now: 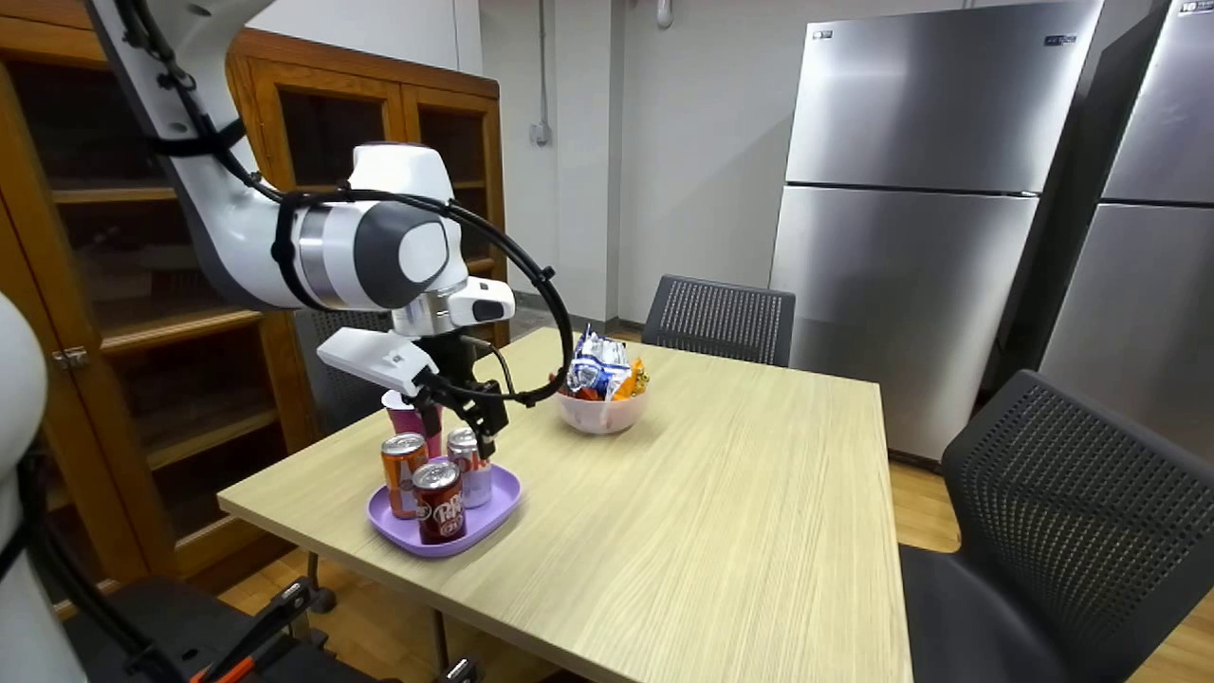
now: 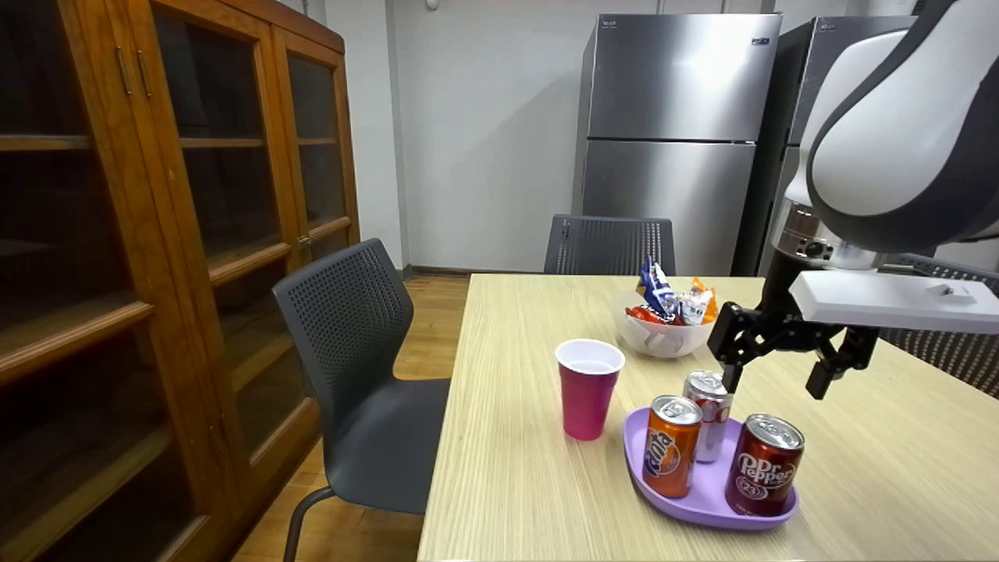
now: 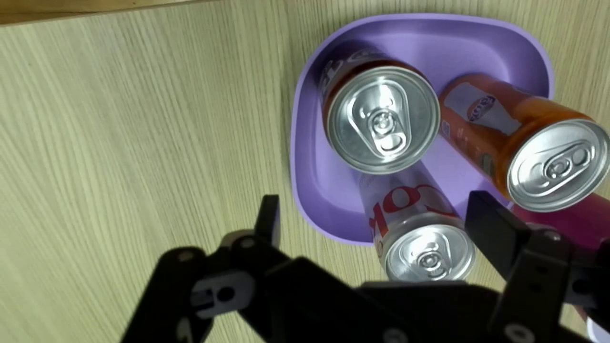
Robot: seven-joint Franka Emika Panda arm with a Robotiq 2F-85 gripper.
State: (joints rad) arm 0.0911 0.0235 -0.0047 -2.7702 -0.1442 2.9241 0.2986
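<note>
My gripper [image 3: 379, 224] stands open above the back of a purple tray [image 3: 305, 181], its fingers spread wide with nothing held. In the wrist view the top of a silver Coke can [image 3: 410, 200] shows between the fingers, closer to the right one; whether that finger touches it I cannot tell. A dark red Dr Pepper can [image 2: 765, 468] and an orange Fanta can [image 2: 671, 453] share the tray, all upright. In both exterior views the fingertips [image 2: 819, 386] hang about level with the can tops. The can's lower part is partly hidden behind its neighbours.
A magenta cup [image 2: 585, 398] stands on the table beside the tray, near the gripper's side. Farther back sits a pale bowl [image 1: 602, 415] full of wrapped snacks. Dark chairs [image 1: 721, 318] surround the wooden table [image 1: 721, 512]; a glass-fronted cabinet [image 2: 250, 257] and steel fridges [image 1: 910, 285] stand beyond.
</note>
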